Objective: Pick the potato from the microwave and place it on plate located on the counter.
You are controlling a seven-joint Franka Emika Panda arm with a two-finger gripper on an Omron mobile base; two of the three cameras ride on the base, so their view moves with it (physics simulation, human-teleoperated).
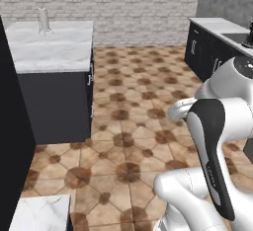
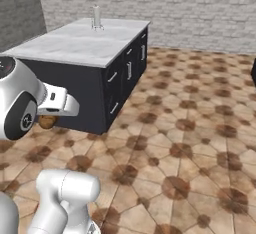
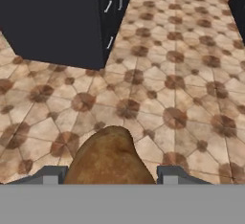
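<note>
The brown potato sits between my two dark fingertips, with my gripper shut on it, held above the tiled floor. From the right base view the potato peeks out brown under the white hand, in front of the island's dark side. A white marble counter tops that island. The microwave and the plate are out of view.
A pale upright fixture stands at the island's far end. Dark cabinets with silver handles line its side. Another marble counter runs along the right wall, and a marble corner shows at lower left. Brown patterned floor lies between.
</note>
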